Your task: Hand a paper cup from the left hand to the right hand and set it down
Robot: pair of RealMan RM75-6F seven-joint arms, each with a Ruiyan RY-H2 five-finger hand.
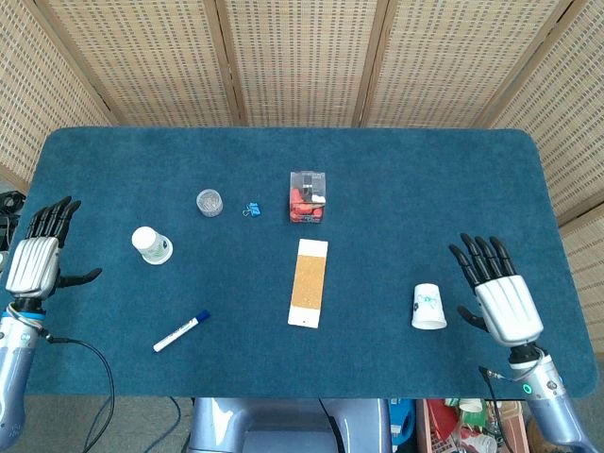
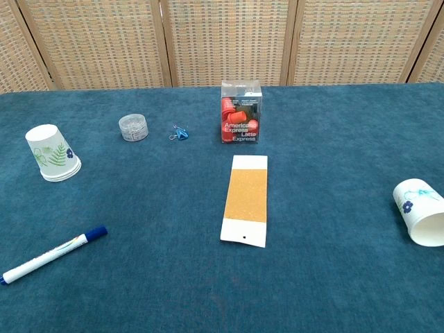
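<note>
Blue felt covers the bench (image 1: pixel 377 179). Near its right edge one cup (image 1: pixel 428 308) lies tipped beside the right hand (image 1: pixel 500 297); another cup (image 1: pixel 151 244) stands upside down at far left, apart from the left hand (image 1: pixel 36 260). Both hands are spread wide, holding nothing.

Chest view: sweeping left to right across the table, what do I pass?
Marker → upside-down paper cup → small clear container → blue binder clip → orange-and-white card → second paper cup, at the right edge. The clear box of red items sits over the card's span, so I leave it out.
</note>
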